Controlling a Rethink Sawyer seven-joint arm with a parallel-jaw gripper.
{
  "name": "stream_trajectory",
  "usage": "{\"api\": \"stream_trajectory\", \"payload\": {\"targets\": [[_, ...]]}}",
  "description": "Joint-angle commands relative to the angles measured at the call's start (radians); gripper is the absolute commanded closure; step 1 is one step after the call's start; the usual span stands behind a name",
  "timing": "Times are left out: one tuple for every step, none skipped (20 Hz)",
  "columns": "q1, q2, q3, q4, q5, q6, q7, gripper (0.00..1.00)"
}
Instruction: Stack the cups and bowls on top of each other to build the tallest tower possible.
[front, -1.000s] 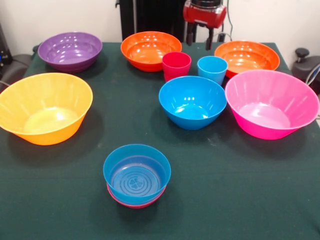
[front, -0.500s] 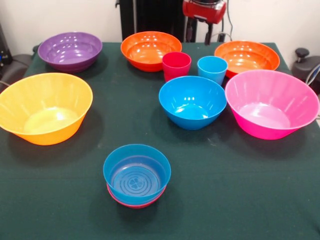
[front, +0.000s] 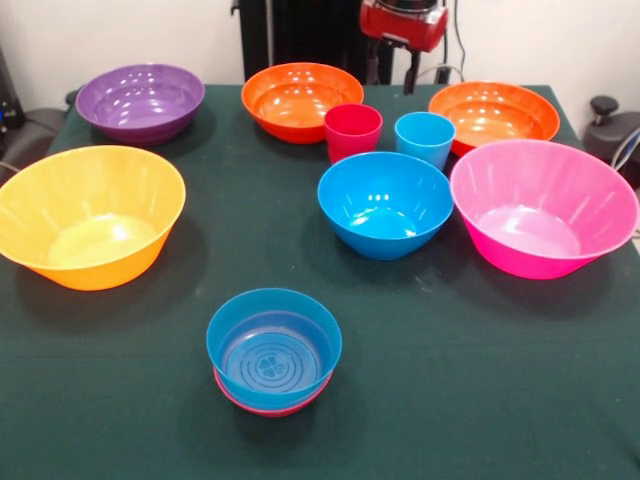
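tower (front: 273, 352): small blue bowl nested in small red bowl, near front edge, open table (front: 480, 400) all round | cups: red (front: 352, 131), blue (front: 424, 138), upright, empty, near far edge | other bowls: six, all empty | gripper (front: 392, 72): at far edge, fingers spread, nothing held

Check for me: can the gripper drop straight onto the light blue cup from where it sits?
No, it must first move over the cup. The gripper hangs high behind the light blue cup, nothing lies between them, and the cup's open top is clear, though the mid-sized blue bowl and an orange bowl crowd it.
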Motion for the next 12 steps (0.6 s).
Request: {"api": "stream_trajectory", "payload": {"targets": [[0.020,0.026,0.017,-0.175,-0.007,0.143,0.043,0.00],[0.019,0.023,0.017,-0.180,-0.009,0.152,0.043,0.00],[0.021,0.013,0.013,-0.185,-0.011,0.170,0.041,0.00],[0.022,0.009,0.009,-0.190,-0.014,0.178,0.040,0.00],[0.024,0.000,0.004,-0.202,-0.016,0.202,0.036,0.00],[0.024,-0.005,0.004,-0.206,-0.019,0.215,0.037,0.00],[0.020,-0.014,0.008,-0.218,-0.021,0.237,0.032,0.00],[0.017,-0.018,0.012,-0.219,-0.024,0.244,0.032,0.00],[0.014,-0.021,0.015,-0.225,-0.026,0.253,0.031,0.00],[0.011,-0.023,0.018,-0.231,-0.028,0.263,0.030,0.00],[0.009,-0.025,0.018,-0.258,-0.027,0.292,0.024,0.00],[0.006,-0.028,0.021,-0.260,-0.030,0.296,0.024,0.00]]}}
